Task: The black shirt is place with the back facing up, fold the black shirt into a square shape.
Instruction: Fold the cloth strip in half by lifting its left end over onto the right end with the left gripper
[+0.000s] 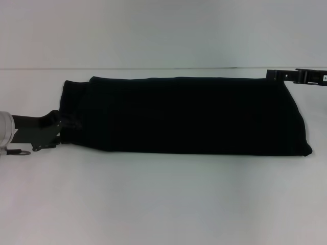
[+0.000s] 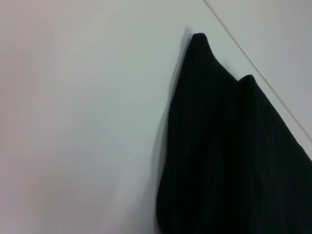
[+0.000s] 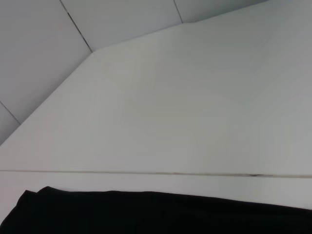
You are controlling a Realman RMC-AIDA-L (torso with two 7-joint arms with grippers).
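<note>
The black shirt (image 1: 184, 115) lies on the white table as a long band running left to right, with no lettering showing. My left gripper (image 1: 64, 127) is at the band's left end, against the cloth near its front corner. My right gripper (image 1: 296, 76) is at the far right corner of the band, level with its back edge. The left wrist view shows the shirt (image 2: 229, 156) with two pointed corners lying on the table. In the right wrist view only a strip of the shirt (image 3: 146, 214) shows along one edge.
The white table (image 1: 163, 199) spreads wide in front of the shirt. It goes on behind the shirt. A thin seam (image 3: 195, 173) runs across the table in the right wrist view.
</note>
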